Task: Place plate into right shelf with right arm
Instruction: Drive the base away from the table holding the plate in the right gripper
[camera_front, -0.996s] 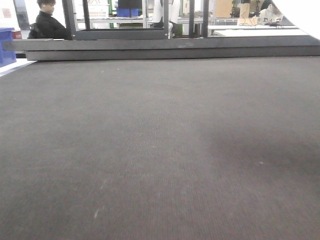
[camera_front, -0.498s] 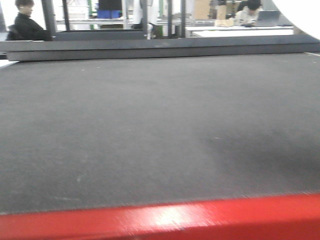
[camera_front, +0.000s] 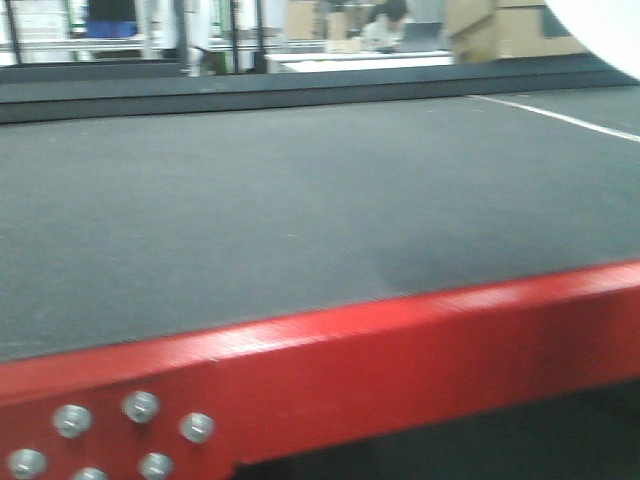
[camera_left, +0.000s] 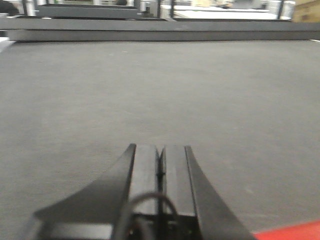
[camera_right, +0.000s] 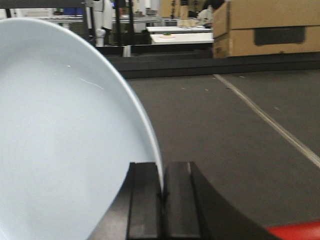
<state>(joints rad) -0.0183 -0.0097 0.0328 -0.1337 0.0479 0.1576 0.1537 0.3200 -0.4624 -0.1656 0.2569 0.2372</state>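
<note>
The plate (camera_right: 60, 125) is pale bluish-white and glossy, and it fills the left half of the right wrist view, standing on edge. My right gripper (camera_right: 162, 167) is shut on its rim, with the thin edge pinched between the two black fingers. A white corner of the plate (camera_front: 605, 18) also shows at the top right of the front view. My left gripper (camera_left: 160, 150) is shut with nothing in it, hanging over the grey mat. The right shelf is out of view.
The red-framed table (camera_front: 400, 350) with a grey mat top (camera_front: 300, 200) spans the front view, with bolts at its lower left. A white line (camera_right: 270, 120) runs along the mat. Cardboard boxes (camera_right: 270, 25) and desks stand behind.
The front view has backed away and swung right: the red table edge came into sight and rose, and the background slid left. The plate stays in the top right corner.
</note>
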